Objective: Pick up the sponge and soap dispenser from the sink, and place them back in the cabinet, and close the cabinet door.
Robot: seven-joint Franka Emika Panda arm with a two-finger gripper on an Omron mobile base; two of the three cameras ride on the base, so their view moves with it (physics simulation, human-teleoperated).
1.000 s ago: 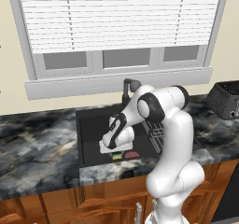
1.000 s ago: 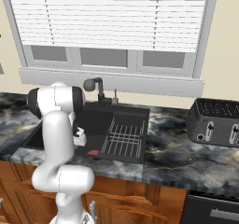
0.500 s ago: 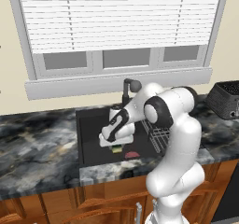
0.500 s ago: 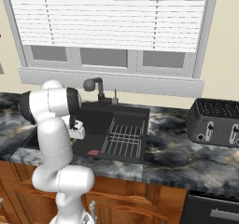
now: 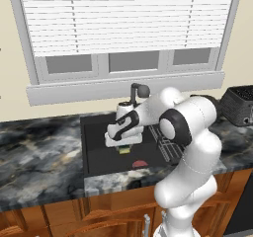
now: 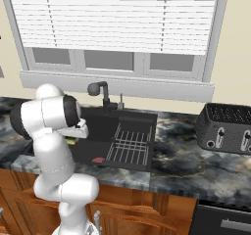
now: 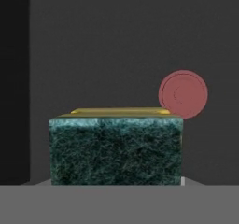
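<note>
Gripper [image 5: 123,145] hangs inside the sink [image 5: 97,158], left of middle, pointing down. Fingertips are hard to make out: in the left base view the white hand covers them, and in the hand view the sponge [image 7: 115,150] stands right where they would rise. Jaws part-way closed, apparently clamped on the sponge. It is a block with a dark green scrub face toward the camera and a thin yellow layer at its far edge. From the left base view just a yellow-green sliver of the sponge [image 5: 123,151] pokes out under the hand, clear of the basin floor. From the right base view the arm blocks most of it and a small yellow-green bit [image 6: 72,141] shows beside the hand.

Red disc [image 7: 183,94] lies flat on the black sink floor, beyond and to the right of the sponge, not touching it. It sits near the front wall [image 5: 140,163], just beside the wire rack [image 6: 128,146]. Faucet [image 6: 100,89] stands behind the basin. Toaster [image 6: 228,129] sits on the counter well to the right, cut off at the frame edge.
</note>
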